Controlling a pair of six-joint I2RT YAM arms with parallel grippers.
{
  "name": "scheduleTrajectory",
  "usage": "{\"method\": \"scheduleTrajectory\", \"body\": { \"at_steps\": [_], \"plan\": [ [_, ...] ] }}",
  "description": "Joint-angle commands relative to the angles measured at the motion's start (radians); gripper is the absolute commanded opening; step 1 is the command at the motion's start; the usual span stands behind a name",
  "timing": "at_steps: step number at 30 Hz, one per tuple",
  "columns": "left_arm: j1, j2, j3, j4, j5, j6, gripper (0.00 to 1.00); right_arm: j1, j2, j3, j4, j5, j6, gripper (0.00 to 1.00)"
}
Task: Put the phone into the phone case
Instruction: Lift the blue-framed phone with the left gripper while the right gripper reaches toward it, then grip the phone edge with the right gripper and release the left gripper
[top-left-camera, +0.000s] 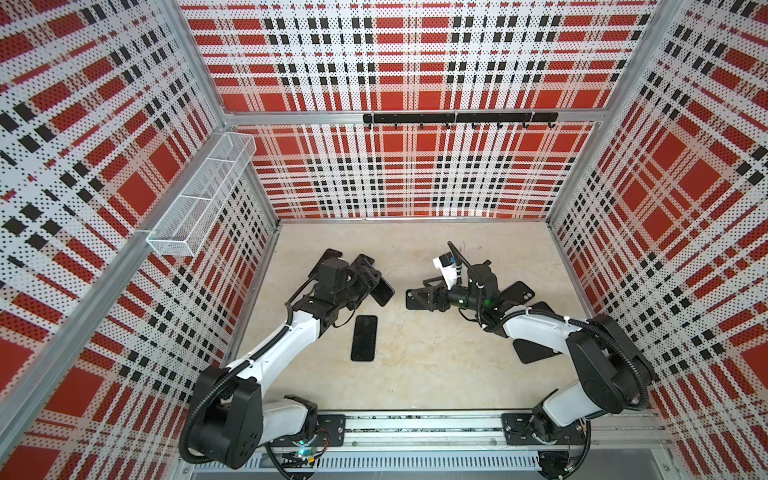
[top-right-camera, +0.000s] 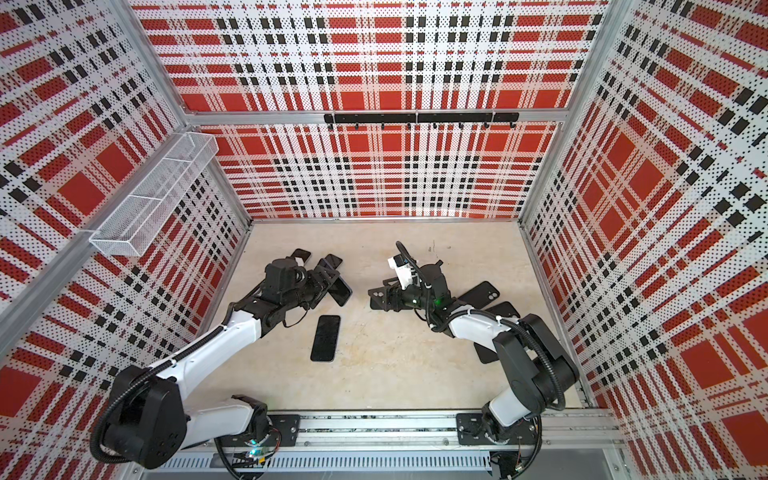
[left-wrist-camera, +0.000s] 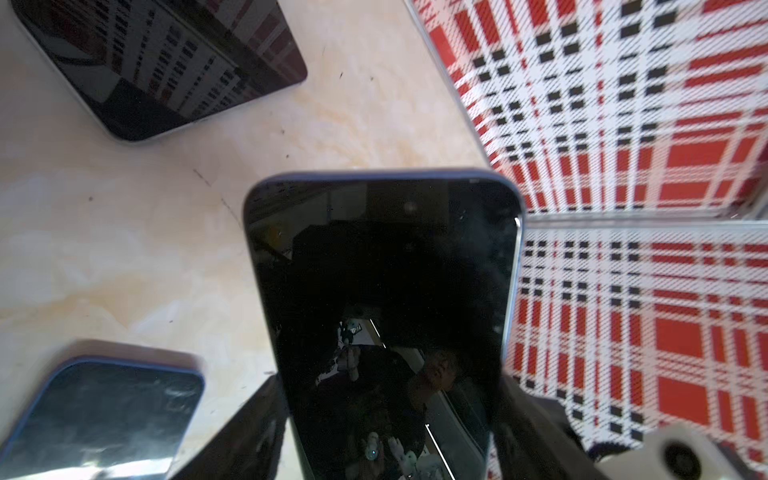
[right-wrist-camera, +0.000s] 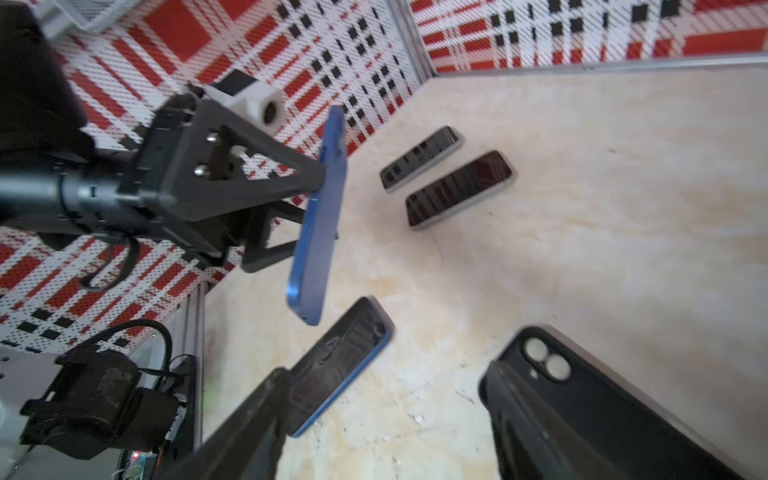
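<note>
Left wrist view: left hand (left-wrist-camera: 386, 424), part-open, grips phone (left-wrist-camera: 382, 270)

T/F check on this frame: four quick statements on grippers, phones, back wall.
1. The left gripper holds a blue phone clear of the table. True.
2. A dark phone lies flat on the table, untouched. True.
3. The right gripper grips a phone. False: its fingers stand apart at a black phone case, with no phone between them.
4. Items hang from the hook rail. False: its hooks are bare.
</note>
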Motion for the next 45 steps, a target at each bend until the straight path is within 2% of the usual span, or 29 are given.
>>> {"method": "scheduleTrajectory", "body": {
  "at_steps": [1,5,7,9,12,15,20,28,36,43,44,45],
  "plan": [
    [-0.012,-0.036,-0.058,0.164,-0.047,-0.211,0.0,0.037,0.019,-0.017,0.175,-0.016,0.051,0.74],
    [-0.025,-0.062,-0.124,0.28,-0.08,-0.365,0.0,0.067,0.069,-0.007,0.251,0.007,0.091,0.69],
    [-0.034,-0.07,-0.119,0.265,-0.115,-0.37,0.0,0.094,0.103,0.002,0.303,0.054,0.107,0.63],
    [-0.034,-0.08,-0.12,0.244,-0.142,-0.377,0.0,0.131,0.138,0.008,0.356,0.142,0.101,0.61],
    [-0.035,-0.092,-0.14,0.258,-0.159,-0.397,0.0,0.162,0.203,0.027,0.421,0.186,0.123,0.58],
    [-0.035,-0.092,-0.139,0.253,-0.159,-0.389,0.0,0.172,0.267,0.054,0.48,0.171,0.177,0.56],
    [-0.037,-0.091,-0.143,0.251,-0.166,-0.38,0.0,0.192,0.328,0.105,0.504,0.177,0.174,0.48],
    [-0.047,-0.088,-0.124,0.241,-0.177,-0.364,0.0,0.203,0.364,0.142,0.492,0.176,0.188,0.33],
    [-0.053,-0.08,-0.12,0.243,-0.18,-0.362,0.0,0.21,0.392,0.169,0.474,0.168,0.19,0.27],
    [-0.07,-0.077,-0.116,0.243,-0.182,-0.359,0.0,0.211,0.388,0.154,0.497,0.184,0.19,0.12],
    [-0.078,-0.076,-0.114,0.243,-0.186,-0.357,0.07,0.21,0.382,0.148,0.502,0.188,0.19,0.11],
    [-0.088,-0.075,-0.111,0.243,-0.189,-0.354,0.18,0.21,0.374,0.144,0.498,0.193,0.187,0.08]
  ]
}}
